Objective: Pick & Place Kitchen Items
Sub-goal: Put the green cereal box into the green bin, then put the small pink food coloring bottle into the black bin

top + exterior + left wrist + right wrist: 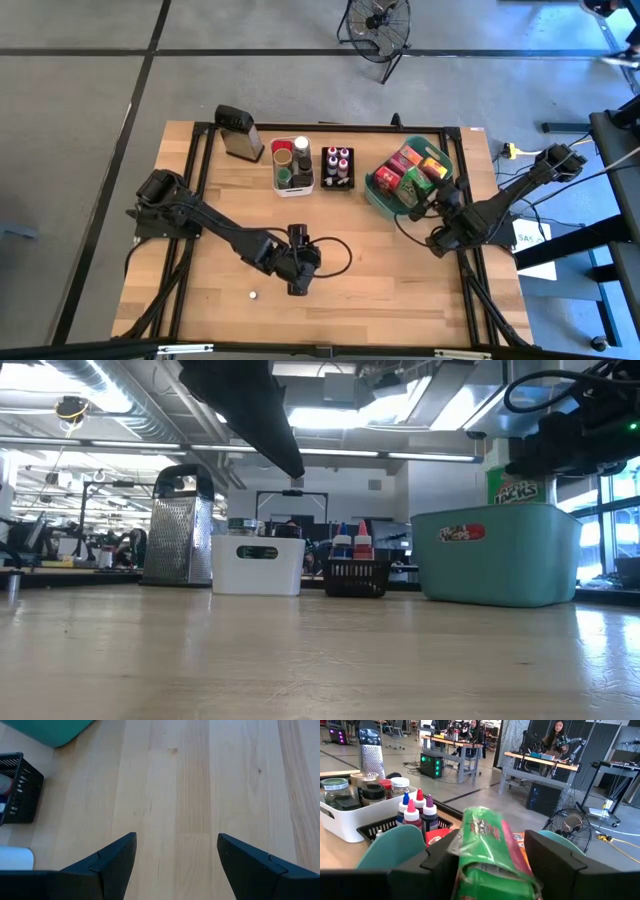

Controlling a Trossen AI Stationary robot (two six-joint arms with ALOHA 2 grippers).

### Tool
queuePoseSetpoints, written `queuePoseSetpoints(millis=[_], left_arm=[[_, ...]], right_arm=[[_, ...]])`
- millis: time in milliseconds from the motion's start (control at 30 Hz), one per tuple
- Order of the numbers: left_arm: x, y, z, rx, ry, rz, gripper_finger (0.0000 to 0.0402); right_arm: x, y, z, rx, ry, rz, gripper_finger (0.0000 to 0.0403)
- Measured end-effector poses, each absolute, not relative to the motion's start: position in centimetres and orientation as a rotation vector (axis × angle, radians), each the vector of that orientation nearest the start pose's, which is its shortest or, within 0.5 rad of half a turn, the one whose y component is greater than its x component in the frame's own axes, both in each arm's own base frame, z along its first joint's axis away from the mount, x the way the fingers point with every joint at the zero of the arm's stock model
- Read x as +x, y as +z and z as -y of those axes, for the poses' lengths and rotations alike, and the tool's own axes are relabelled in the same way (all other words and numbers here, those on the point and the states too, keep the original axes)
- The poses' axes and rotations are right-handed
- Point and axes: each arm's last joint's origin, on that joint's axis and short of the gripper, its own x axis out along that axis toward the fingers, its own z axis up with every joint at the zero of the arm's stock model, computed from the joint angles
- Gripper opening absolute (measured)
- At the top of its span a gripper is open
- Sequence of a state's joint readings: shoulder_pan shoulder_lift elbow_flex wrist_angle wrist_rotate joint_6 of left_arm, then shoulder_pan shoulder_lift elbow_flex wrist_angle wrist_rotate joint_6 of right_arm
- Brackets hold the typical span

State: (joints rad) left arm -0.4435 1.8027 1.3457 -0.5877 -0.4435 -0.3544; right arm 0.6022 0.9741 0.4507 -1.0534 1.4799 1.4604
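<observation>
My left gripper point(297, 288) hovers over bare table point(380, 270) at centre front, fingers spread, holding nothing. Further right, my right gripper point(421, 212) sits over the teal basket point(378, 197). The green packet point(487, 851) stands on end between its parted fingers, long axis upright; I can't tell whether they touch it. Its label is partly readable, ending in "JACKS".

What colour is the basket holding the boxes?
Teal basket; low view shows it best.
</observation>
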Motion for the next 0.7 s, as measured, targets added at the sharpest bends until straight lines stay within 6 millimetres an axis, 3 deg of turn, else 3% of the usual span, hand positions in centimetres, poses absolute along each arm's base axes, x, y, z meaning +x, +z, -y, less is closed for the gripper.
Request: queuePoseSetpoints(millis=[467, 700], left_arm=[[34.3, 22.5, 14.9, 0.121, 0.164, -0.921, 0.0271], [33.7, 23.4, 14.9, 0.082, 0.095, -0.948, 0.0274]], right_arm=[[11.0, 18.3, -4.1, -0.103, -0.964, -0.1, 0.0291], [11.8, 20.6, -5.0, -0.132, -0.939, -0.067, 0.0292]])
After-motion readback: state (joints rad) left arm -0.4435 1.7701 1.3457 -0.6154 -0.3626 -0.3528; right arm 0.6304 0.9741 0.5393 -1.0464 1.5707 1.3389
